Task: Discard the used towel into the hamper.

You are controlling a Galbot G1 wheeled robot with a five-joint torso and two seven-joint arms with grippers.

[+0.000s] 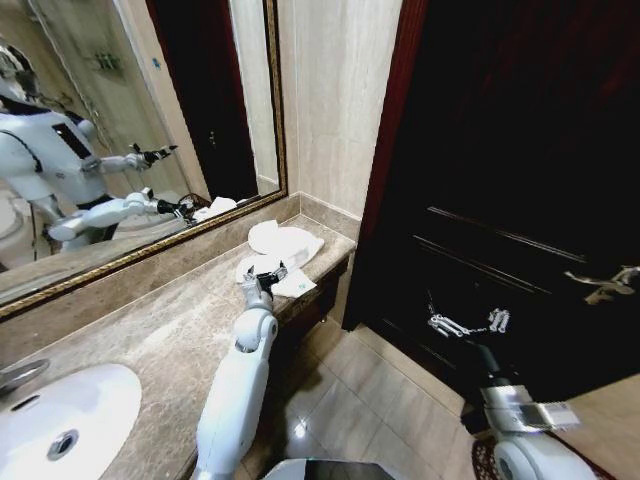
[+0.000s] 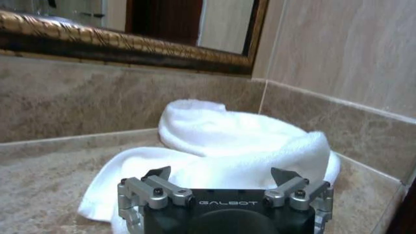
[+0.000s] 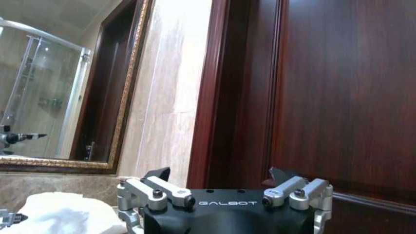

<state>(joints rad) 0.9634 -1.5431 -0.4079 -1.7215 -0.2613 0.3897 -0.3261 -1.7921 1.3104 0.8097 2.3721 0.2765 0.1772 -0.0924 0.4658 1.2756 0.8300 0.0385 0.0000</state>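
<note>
— Where the left gripper (image 1: 266, 277) reaches out over the counter, how do its jaws stand?

— Spread apart, gripping nothing. In the left wrist view the two dark fingertips (image 2: 158, 173) sit wide of each other just short of the towel (image 2: 240, 146), which lies crumpled and white beyond them.

— And where does the towel lie?

— At the far end of the marble counter (image 1: 170, 330), in the corner where the low backsplash meets the side wall. A small white folded piece (image 1: 296, 286) rests by the counter's front edge, just beside the gripper.

— The right gripper (image 1: 468, 323)?

— Held out in the air before the dark wooden door (image 1: 520, 180), well apart from the counter. Its jaws are also parted, with nothing between them.

— What of the room?

— A gilt-framed mirror (image 1: 120, 130) runs along the wall above the counter and reflects the robot. A white sink (image 1: 60, 420) is set into the near end. The floor (image 1: 370, 400) is glossy beige tile, and a door handle (image 1: 600, 285) juts out on the right.
</note>
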